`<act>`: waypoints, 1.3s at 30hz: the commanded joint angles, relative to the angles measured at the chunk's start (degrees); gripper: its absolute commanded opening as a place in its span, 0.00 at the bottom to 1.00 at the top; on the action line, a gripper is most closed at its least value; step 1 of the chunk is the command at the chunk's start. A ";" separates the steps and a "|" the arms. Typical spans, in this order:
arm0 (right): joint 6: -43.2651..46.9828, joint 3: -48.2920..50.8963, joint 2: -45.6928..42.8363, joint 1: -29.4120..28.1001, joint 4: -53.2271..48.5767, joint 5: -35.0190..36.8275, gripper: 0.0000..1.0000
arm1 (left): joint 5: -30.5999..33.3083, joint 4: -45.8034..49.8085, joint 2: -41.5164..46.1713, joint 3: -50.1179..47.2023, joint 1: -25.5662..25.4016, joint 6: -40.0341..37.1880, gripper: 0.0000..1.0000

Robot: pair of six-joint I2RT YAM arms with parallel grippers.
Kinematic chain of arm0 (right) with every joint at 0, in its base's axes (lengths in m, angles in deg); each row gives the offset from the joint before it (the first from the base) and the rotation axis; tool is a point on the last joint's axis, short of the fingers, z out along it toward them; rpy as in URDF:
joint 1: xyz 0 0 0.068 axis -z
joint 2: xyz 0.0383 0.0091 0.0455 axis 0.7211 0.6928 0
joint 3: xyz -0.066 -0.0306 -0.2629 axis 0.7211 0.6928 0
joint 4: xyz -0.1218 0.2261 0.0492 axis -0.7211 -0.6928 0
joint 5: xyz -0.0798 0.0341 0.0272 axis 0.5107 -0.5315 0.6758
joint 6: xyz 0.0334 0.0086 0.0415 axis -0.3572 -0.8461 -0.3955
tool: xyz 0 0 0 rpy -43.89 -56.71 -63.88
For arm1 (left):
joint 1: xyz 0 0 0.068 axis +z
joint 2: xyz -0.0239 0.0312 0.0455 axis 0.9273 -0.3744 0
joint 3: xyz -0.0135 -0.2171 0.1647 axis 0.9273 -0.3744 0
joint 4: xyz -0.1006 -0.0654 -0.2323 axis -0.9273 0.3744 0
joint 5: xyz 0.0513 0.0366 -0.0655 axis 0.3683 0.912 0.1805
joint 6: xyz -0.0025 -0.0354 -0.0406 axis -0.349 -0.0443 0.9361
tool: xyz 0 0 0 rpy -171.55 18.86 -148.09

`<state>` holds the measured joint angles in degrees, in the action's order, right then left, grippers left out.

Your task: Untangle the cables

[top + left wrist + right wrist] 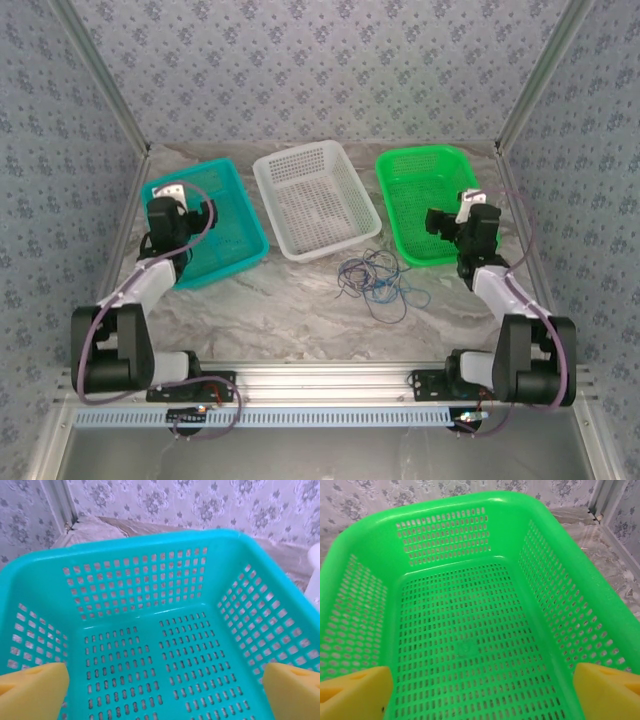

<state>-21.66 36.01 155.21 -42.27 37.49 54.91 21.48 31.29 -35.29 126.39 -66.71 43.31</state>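
**Top external: tangle lies free**

On the worktop (300,315) the cables (378,280) heap just before the white basket (312,200). They look light and limp, best pinched at an outer loop. Wrist views add the finger gaps: left pincer (165,690) spread over the teal basket (150,545), right pincer (482,692) spread over the green basket (445,510), both empty.

From high behind the near edge we look down and forward over the whole surface (300,320) to the patterned back wall (320,60). Our left wrist view hangs close above the teal basket (150,630), peering into it toward that wall, its yellow fingers (32,690) at the lower corners. Our right wrist view does likewise over the green basket (465,630). Both baskets also show, small, from overhead.
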 commanded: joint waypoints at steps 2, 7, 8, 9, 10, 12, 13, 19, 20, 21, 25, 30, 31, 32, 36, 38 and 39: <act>-2.92 -6.98 -2.32 -0.85 -17.28 -4.50 0.94 | 2.28 14.68 4.33 4.48 -2.30 4.12 0.99; -3.36 -14.56 0.81 -3.97 -26.50 -8.34 0.89 | 0.82 22.76 3.86 10.52 -7.54 4.61 0.99; -3.14 -16.37 2.10 -5.02 -28.76 -8.23 0.88 | 1.47 24.57 2.81 11.93 -8.98 4.60 0.99; -3.00 -19.14 4.09 -6.32 -32.06 -7.58 0.86 | 2.60 26.24 1.68 13.46 -10.51 4.60 1.00; -3.04 -20.80 5.39 -7.05 -34.19 -7.27 0.85 | 3.76 27.64 0.45 14.58 -11.63 4.75 0.99; -3.15 -25.03 9.17 -8.44 -38.95 -6.89 0.82 | 6.11 31.01 -2.06 17.41 -13.36 5.79 0.99; -3.38 -26.31 10.52 -8.74 -40.14 -6.69 0.81 | 6.58 32.60 -3.07 18.50 -13.51 6.95 0.99; -5.59 -33.58 17.12 -9.98 -44.50 -7.54 0.73 | 2.17 37.91 -7.97 22.64 -13.52 13.02 0.99; -5.31 -36.21 17.87 -10.87 -45.42 -7.60 0.71 | 2.08 37.87 -8.41 22.80 -13.52 13.99 0.98; -5.07 -37.18 17.92 -11.99 -45.60 -6.61 0.71 | 2.15 37.54 -8.67 22.63 -13.43 14.89 0.98; -5.99 -38.11 17.81 -14.58 -43.96 -5.40 0.73 | 0.71 35.19 -8.71 21.06 -13.38 17.32 0.97; -7.50 -41.89 23.75 -15.20 -49.17 -3.70 0.71 | -1.84 35.94 -11.47 21.57 -13.52 17.08 0.94; -7.81 -41.70 24.24 -15.28 -49.19 -3.61 0.71 | -2.40 35.94 -11.82 21.69 -13.56 16.84 0.94; -8.03 -41.19 24.44 -15.44 -49.07 -3.49 0.71 | -3.29 35.72 -12.26 21.78 -13.68 16.46 0.93; -8.77 -38.86 23.78 -16.51 -48.74 -1.53 0.70 | -4.86 35.72 -13.73 22.33 -15.03 14.68 0.92; -9.06 -37.43 22.86 -16.83 -48.76 -1.23 0.70 | -6.00 35.43 -14.31 22.22 -15.99 13.44 0.91; -8.98 -36.72 22.30 -17.01 -48.77 -1.23 0.70 | -6.95 34.84 -14.41 21.99 -16.64 12.37 0.90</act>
<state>-29.33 -2.48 179.40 -58.55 -9.18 52.11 18.26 66.44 -48.95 147.22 -81.62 58.54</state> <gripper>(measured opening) 0.705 0.909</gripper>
